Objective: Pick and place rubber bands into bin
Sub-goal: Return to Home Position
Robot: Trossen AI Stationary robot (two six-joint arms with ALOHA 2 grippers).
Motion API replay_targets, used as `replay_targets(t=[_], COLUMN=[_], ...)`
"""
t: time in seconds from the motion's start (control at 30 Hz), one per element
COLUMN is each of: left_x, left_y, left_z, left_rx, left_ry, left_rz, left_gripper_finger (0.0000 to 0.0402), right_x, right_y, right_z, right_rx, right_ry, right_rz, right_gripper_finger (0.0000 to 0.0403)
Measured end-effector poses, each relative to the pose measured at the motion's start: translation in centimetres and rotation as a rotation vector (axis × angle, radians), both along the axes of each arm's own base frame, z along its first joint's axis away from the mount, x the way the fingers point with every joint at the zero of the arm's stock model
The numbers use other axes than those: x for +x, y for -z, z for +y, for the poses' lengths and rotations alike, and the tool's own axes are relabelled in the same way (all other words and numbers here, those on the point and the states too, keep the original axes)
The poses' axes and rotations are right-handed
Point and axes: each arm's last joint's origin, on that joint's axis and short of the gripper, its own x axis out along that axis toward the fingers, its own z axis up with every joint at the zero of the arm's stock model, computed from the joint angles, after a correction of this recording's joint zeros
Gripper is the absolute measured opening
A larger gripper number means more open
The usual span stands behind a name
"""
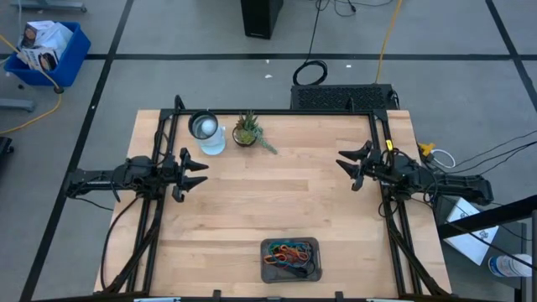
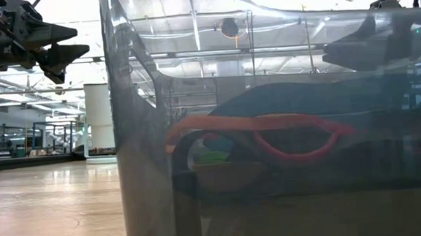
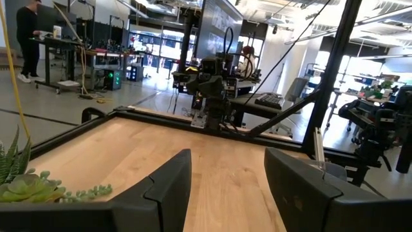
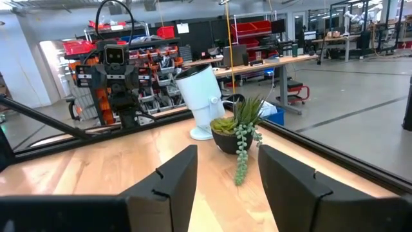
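**A:** Where are the rubber bands?

**B:** The rubber bands (image 1: 289, 255) are a tangle of orange, red, blue and black loops. They lie inside the bin (image 1: 291, 241), a dark grey tray on the wooden table (image 1: 285, 197), close to the edge opposite a small potted plant (image 1: 246, 132).

**A:** And the claws?

**B:** The left gripper (image 1: 200, 172) hovers over the table's left side, jaws about half open, holding nothing. The right gripper (image 1: 346, 171) hovers over the right side, also partly open and empty. Both are well apart from the bin.
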Motion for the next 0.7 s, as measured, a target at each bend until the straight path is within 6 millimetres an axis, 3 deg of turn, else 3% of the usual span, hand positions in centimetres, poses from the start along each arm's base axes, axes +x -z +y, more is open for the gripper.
replay_targets(t=[0.7], left_x=[0.0], left_y=[0.0], left_z=[0.0], left_rx=[0.0], left_ry=[0.0], left_rz=[0.0], left_gripper_finger=[0.0203], right_x=[0.0], right_y=[0.01], right_z=[0.0], right_rx=[0.0], right_ry=[0.0], right_rz=[0.0], right_gripper_finger=[0.0158])
